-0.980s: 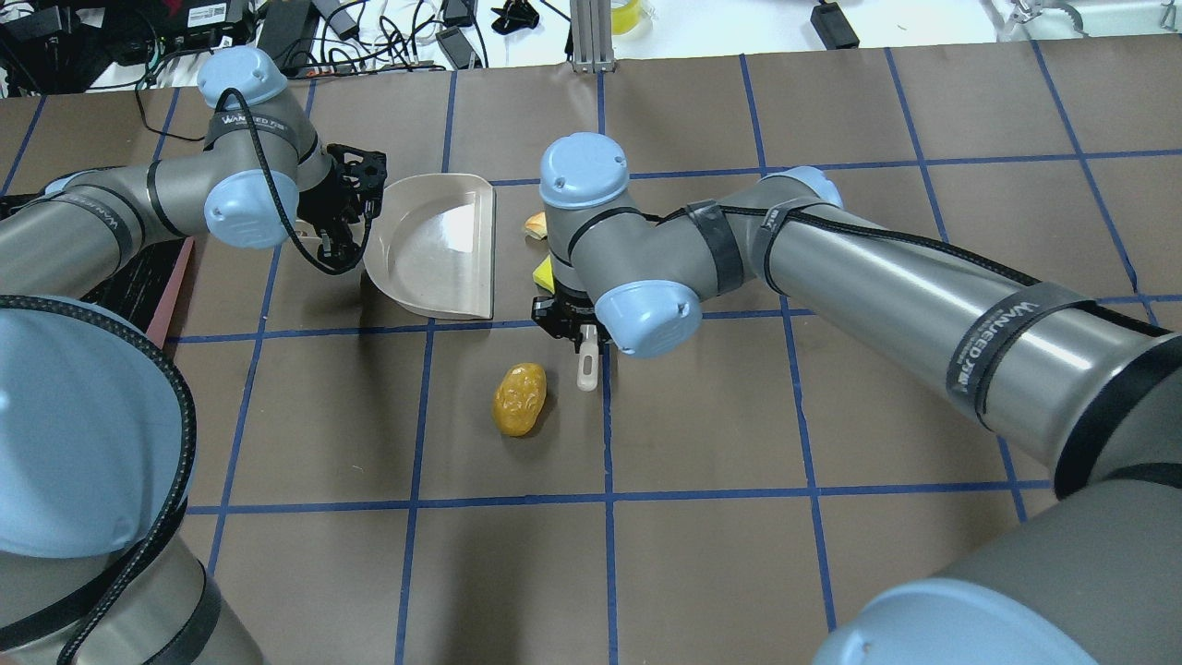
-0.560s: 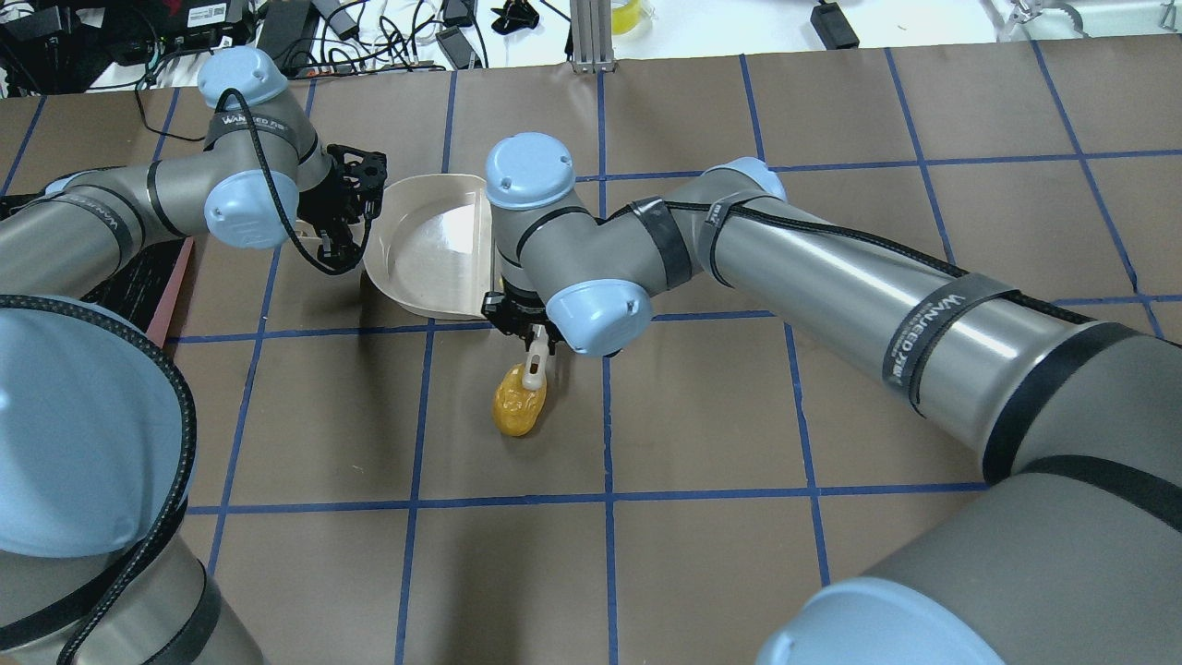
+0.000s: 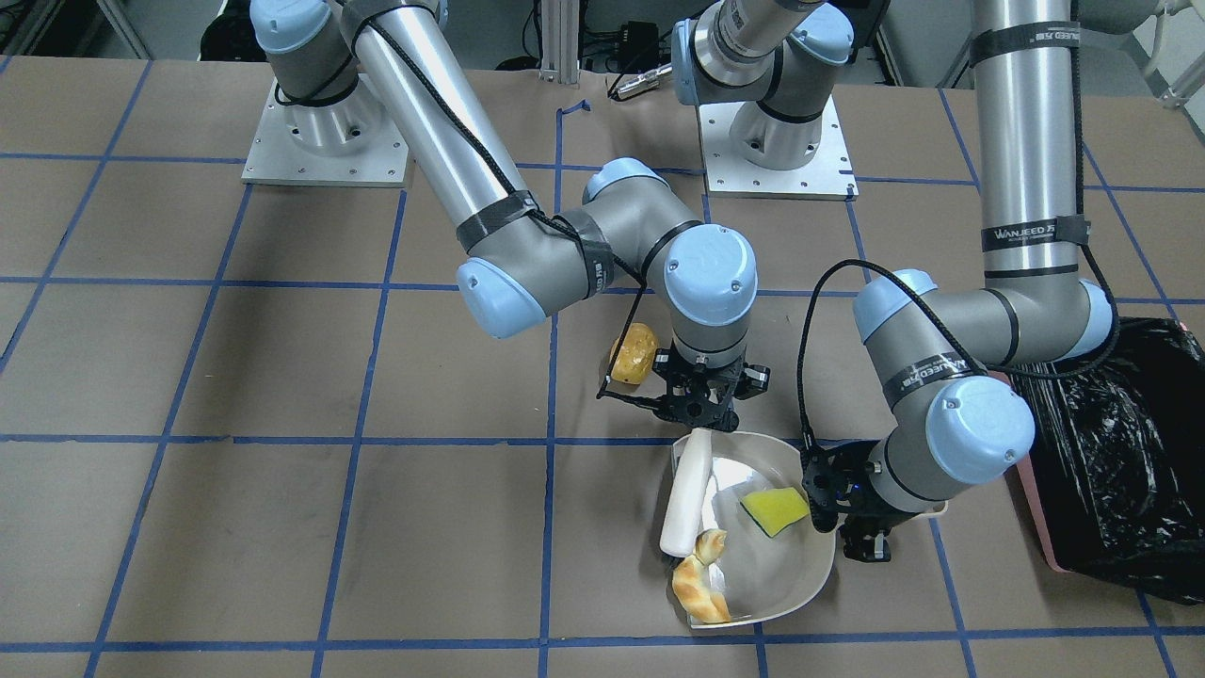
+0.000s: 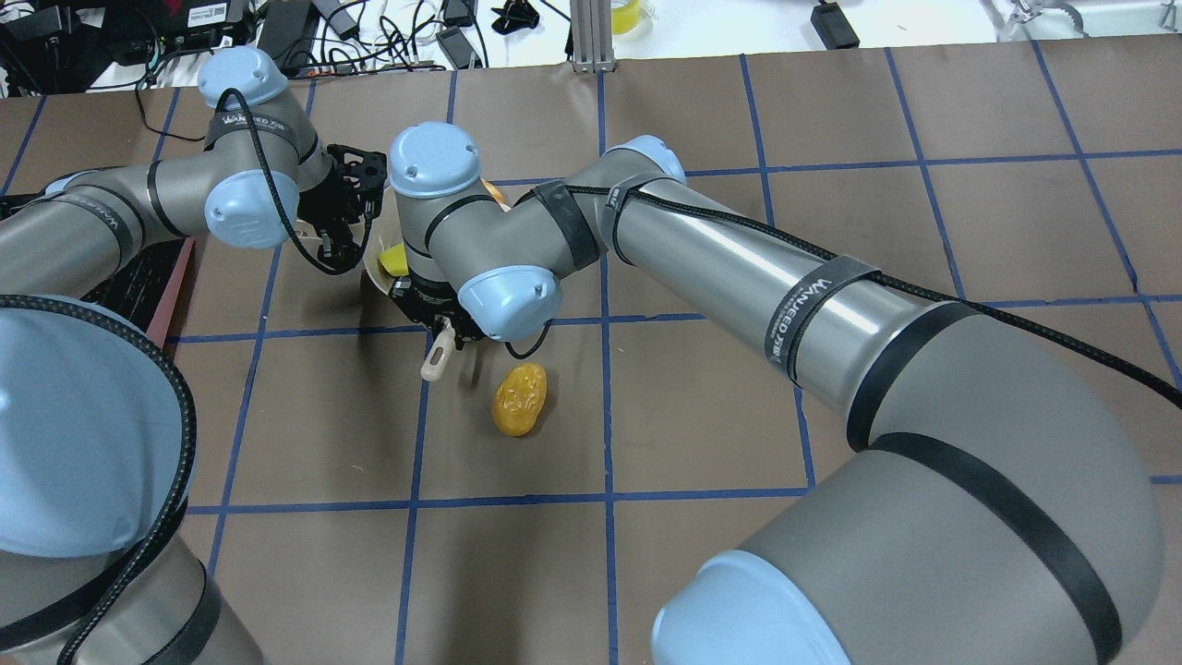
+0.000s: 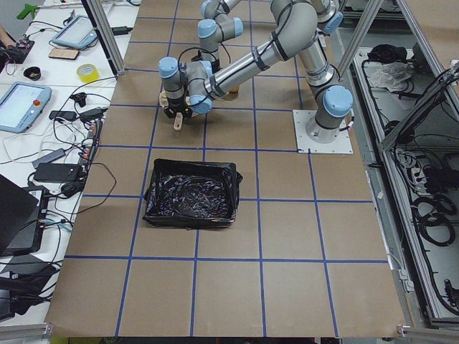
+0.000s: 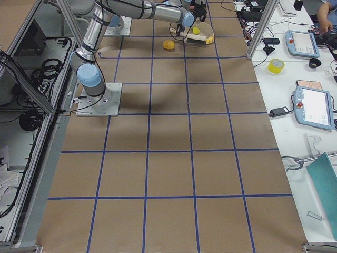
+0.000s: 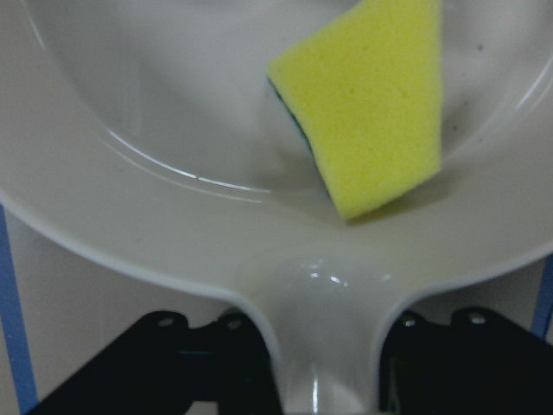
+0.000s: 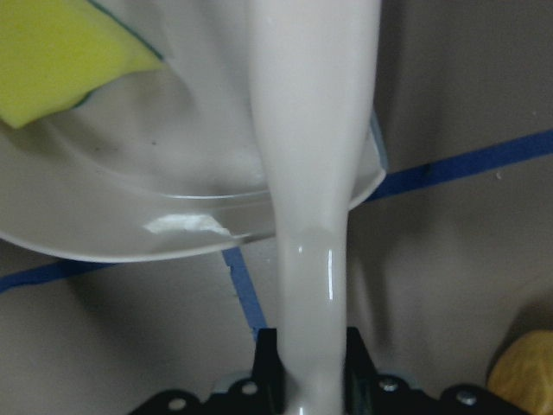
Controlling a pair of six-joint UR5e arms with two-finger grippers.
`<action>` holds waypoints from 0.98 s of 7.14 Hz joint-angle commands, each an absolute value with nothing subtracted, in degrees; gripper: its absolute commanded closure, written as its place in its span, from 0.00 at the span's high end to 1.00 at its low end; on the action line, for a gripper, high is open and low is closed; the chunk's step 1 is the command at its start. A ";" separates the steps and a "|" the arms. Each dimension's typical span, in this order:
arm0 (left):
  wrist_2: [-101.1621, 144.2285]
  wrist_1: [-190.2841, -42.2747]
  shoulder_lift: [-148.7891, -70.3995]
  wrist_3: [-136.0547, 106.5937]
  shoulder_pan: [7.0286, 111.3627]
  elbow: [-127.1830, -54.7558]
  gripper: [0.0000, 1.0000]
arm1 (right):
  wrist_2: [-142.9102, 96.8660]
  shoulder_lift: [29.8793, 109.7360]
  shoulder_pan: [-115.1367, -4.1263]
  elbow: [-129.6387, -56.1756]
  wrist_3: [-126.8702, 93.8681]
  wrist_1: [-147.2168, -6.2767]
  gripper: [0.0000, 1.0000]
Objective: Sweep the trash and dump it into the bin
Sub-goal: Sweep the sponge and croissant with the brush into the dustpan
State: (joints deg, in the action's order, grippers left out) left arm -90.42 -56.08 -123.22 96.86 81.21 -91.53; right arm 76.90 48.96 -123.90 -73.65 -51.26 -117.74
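left pincer clenched on the dustpan handle; pan rests on the tabletop. right pincer grasping a white brush, which lies along the pan's open edge. sponge inside the pan, toward the handle. croissant at the pan's mouth, by the brush tip. potato on the tabletop outside the pan, just beside the right pincer. bin stands near, on the left arm's side.
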 commanded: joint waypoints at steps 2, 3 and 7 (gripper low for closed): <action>-90.44 -56.07 -123.22 96.86 81.21 -91.58 0.00 | 74.35 49.21 -124.10 -68.12 -53.08 -110.33 0.00; -90.44 -56.07 -123.14 96.94 81.21 -91.58 0.00 | 74.79 50.00 -124.01 -68.20 -52.82 -108.56 0.00; -96.48 -56.34 -118.06 102.28 80.43 -96.91 0.00 | 82.70 58.77 -120.33 -75.19 -45.84 -99.41 0.00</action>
